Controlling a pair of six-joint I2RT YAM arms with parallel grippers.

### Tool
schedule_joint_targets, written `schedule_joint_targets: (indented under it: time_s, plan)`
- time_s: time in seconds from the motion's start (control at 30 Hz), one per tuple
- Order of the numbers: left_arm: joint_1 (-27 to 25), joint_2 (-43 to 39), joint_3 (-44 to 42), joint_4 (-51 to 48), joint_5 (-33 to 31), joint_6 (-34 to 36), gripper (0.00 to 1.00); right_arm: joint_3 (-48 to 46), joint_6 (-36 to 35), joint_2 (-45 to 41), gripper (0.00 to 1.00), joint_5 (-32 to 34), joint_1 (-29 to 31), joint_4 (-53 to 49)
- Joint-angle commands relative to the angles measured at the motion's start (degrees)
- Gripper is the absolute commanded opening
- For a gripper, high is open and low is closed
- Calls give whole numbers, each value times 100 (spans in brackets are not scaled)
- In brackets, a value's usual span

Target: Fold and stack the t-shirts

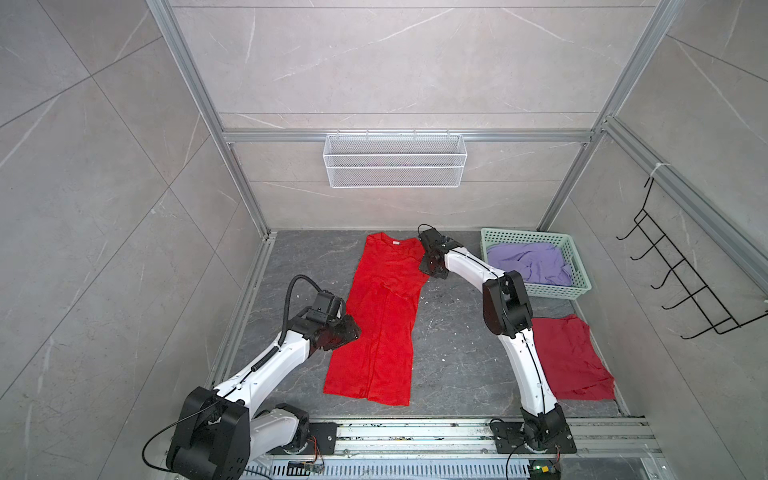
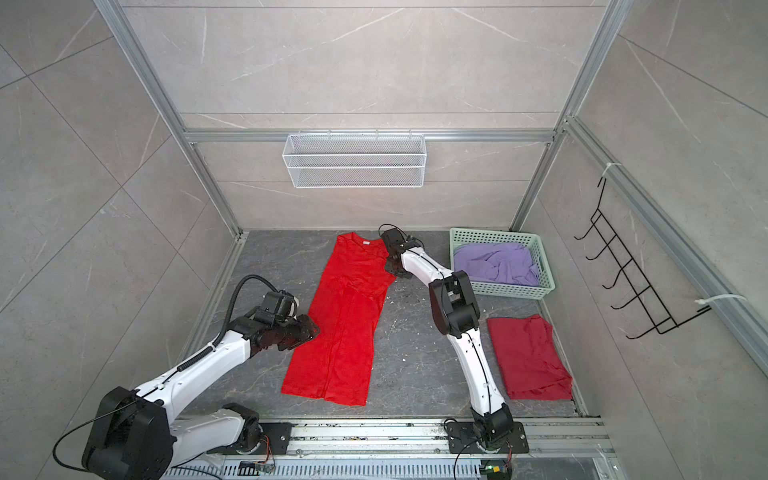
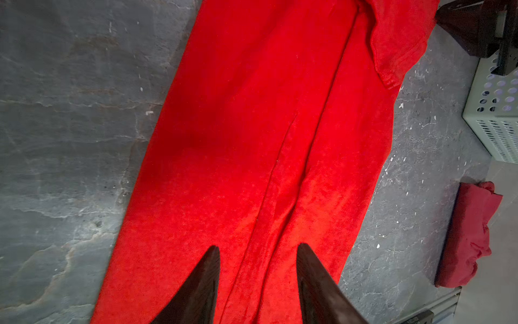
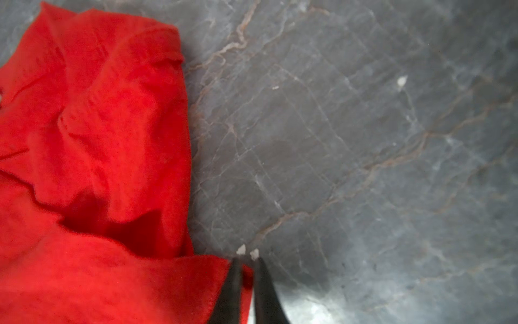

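The right gripper (image 4: 247, 269) clenched an edge of the bright red t-shirt (image 1: 382, 324) beside bare table (image 1: 453, 345), the left gripper (image 3: 258, 249) gaped over it, and the basket (image 1: 544, 291) and darker red t-shirt (image 1: 569, 357) lay apart.

Left arm (image 1: 266, 365) reaches low from the near-left base, forward and toward the middle, wrist turned inward. Left gripper (image 3: 258, 246) has its fingers (image 3: 201, 286) spread partway with nothing between them. Right arm (image 1: 523, 365) rises from the near-right base to a high elbow, and the forearm angles away toward the far middle. Right gripper (image 4: 248, 261) is tipped down at the desk, fingers (image 4: 266, 291) pinched together on an edge of the bright red t-shirt (image 4: 98, 126).
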Motion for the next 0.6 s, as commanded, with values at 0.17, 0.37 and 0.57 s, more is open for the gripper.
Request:
schedule_joint_targets:
  time_s: [0.17,0.37,0.57]
  plan:
    - [-31,288,66,-89,-251,7,48,-396,-93,-294,0,342,109,-259]
    - [-39,269,60,-320,-459,61,48,-595,-433,-1034,0,501,109,63]
    - [-66,301,47,-359,-478,63,48,-596,-587,-1338,0,498,118,107]
